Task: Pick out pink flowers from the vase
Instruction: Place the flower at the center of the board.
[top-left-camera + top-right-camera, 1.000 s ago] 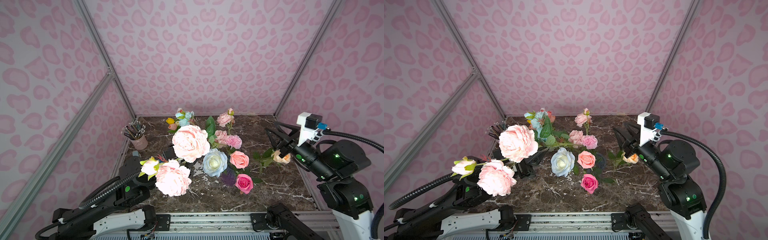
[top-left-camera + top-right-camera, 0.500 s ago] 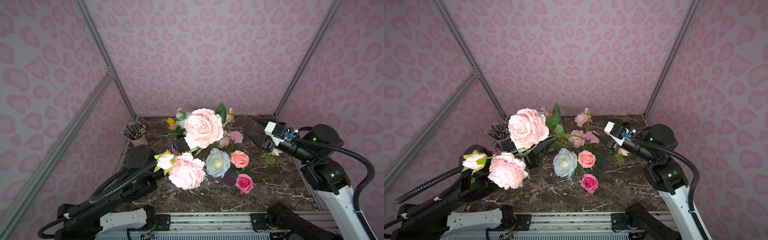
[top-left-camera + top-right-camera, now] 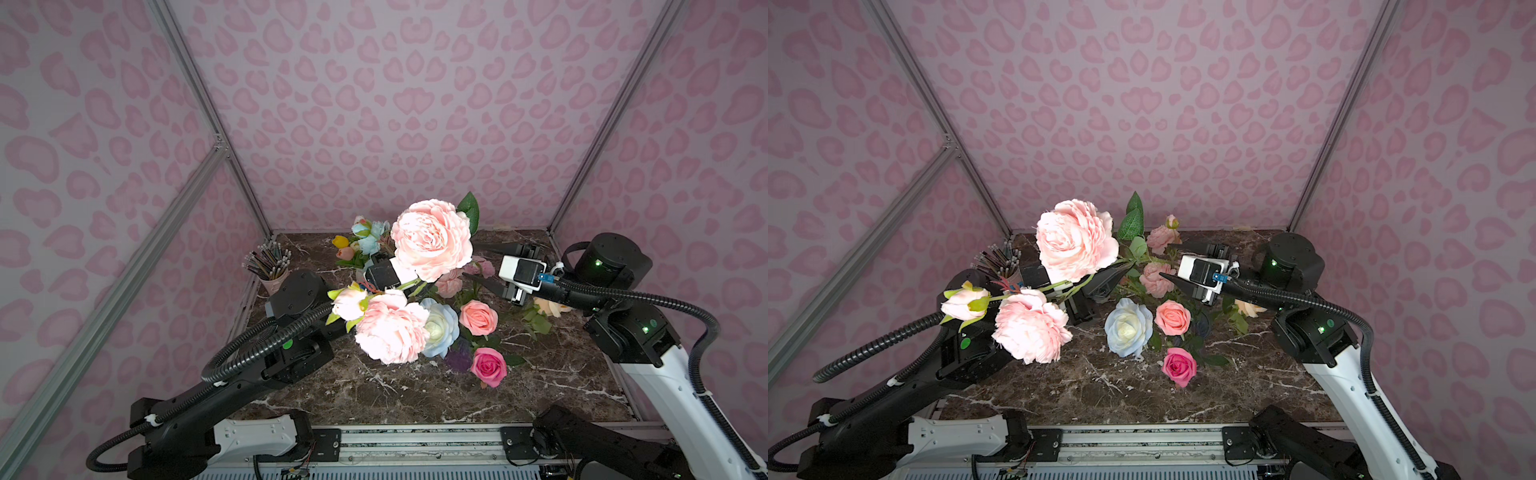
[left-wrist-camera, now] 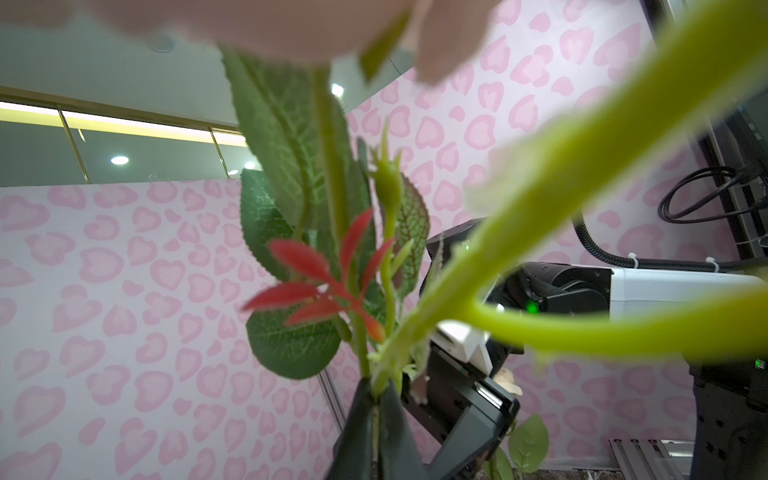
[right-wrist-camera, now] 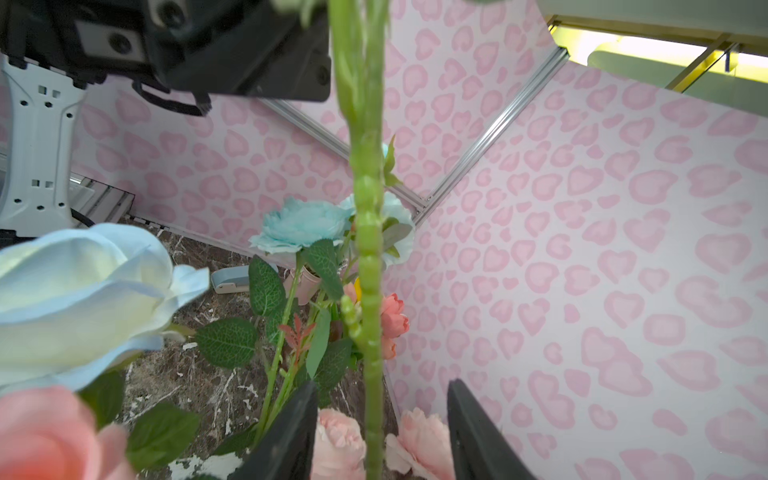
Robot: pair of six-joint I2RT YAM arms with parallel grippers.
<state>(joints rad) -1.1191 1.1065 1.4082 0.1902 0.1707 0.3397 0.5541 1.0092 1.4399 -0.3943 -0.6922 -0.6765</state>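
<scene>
Left wrist: left tool [image 4: 376, 388] pinches smooth green stems [image 4: 386, 357] (ruffled pink peonies [image 3: 432, 239]); right tool [image 5: 381, 384] spread.

Pink walls [image 3: 374, 104] printed with darker heart-like blotches meet at grey metal frame bars [image 3: 199, 95] around a dark marble tabletop [image 3: 395, 390]. Overhead, a yellow light strip [image 4: 124, 124] glows.

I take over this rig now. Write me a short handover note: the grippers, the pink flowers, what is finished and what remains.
Left gripper: shut on the pale pink peony spray, held raised over the table.
Right gripper: open, jaws either side of a green stem, seemingly that spray's, not clamped.
Done: spray lifted.
To do: magenta rose, salmon-pink rose and small pink blooms stand in the bunch beside the blue-white rose.
</scene>
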